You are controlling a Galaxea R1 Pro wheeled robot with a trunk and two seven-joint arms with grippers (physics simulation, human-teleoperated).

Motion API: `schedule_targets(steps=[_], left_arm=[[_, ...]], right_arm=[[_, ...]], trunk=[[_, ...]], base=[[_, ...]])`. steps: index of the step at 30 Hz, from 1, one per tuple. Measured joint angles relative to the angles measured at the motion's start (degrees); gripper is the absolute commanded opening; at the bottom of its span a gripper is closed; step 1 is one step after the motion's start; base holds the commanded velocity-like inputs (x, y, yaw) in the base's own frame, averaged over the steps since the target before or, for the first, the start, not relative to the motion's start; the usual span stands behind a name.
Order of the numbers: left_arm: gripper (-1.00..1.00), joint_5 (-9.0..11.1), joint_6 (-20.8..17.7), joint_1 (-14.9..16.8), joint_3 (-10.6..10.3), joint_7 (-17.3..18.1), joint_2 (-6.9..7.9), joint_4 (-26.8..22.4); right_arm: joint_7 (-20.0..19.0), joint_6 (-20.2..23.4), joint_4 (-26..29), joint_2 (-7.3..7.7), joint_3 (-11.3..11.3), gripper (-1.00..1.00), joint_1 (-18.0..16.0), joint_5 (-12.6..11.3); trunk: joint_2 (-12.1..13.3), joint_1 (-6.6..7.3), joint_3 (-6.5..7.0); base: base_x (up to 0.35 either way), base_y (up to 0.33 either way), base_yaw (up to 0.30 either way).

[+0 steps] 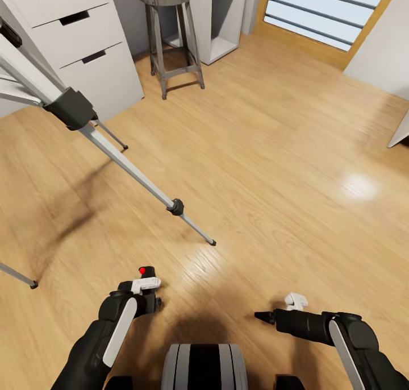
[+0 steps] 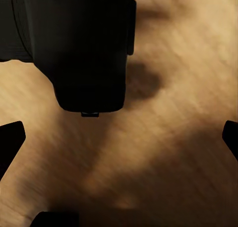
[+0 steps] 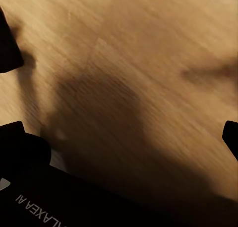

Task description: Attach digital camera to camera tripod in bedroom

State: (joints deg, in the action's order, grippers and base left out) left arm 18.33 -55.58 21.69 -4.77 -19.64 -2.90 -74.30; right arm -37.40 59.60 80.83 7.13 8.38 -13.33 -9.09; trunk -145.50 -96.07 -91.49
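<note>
1. Robot base [image 1: 204, 367]: one rounded block striped grey and black at the near edge of the head view, with two black arms with white panels reaching forward from either side of it.
2. Left tool [image 1: 149, 290]: one, just ahead and left of the base, open by the digital camera [image 1: 146, 272]. One small black boxy body with a round red button on top. From the left wrist, the digital camera [image 2: 82, 43] is a dark matte block with rounded lower corners seen against the wood.
3. Right tool [image 1: 267, 316]: one, ahead and right of the base. Its black fingertips [image 3: 9, 43] sit at opposite edges of the right wrist view, spread wide with bare floor between them.
4. Floor [image 1: 272, 168]: light wood planks with fine grain and a glossy highlight, carrying soft shadows of the arms.
5. Camera tripod [image 1: 122, 162]: one, beyond the left tool and farther left of the base. Three slim silver telescoping legs with black feet can be counted; the nearest has two black collars, one big and blocky, one small. Its head is cut off by the frame.
6. Stool [image 1: 170, 34]: one, well beyond the tripod, grey metal, with an octagonal seat and splayed legs joined by rungs.
7. Drawer unit [image 1: 79, 43]: one, white, just left of the stool, with two dark slot handles.
8. Door [image 1: 324, 12]: one, far right of the stool, with a wooden frame and pale slatted panels.
</note>
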Motion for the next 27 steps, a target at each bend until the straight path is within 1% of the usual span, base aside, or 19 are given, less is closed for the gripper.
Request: schedule_targets(steps=[2,10,27], left_arm=[[1.0,0.0,0.0,0.0,0.0,0.0,0.0,0.0],[1.0,-0.1,0.1,0.0,-0.1,-0.1,0.0,0.1],[1.0,-0.2,0.1,0.0,0.0,-0.2,0.0,0.0]], right_arm=[[0.0,0.0,0.0,0.0,0.0,1.0,0.0,0.0],[0.0,0.0,0.0,-0.01,0.0,1.0,0.0,0.0],[0.0,0.0,-0.1,0.02,0.0,1.0,0.0,0.0]], trunk=[[0.0,0.0,0.0],[0.0,0.0,0.0],[0.0,0.0,0.0]], base=[[0.0,-0.003,0.0],[0.0,-0.121,0.0],[0.0,-0.011,0.0]])
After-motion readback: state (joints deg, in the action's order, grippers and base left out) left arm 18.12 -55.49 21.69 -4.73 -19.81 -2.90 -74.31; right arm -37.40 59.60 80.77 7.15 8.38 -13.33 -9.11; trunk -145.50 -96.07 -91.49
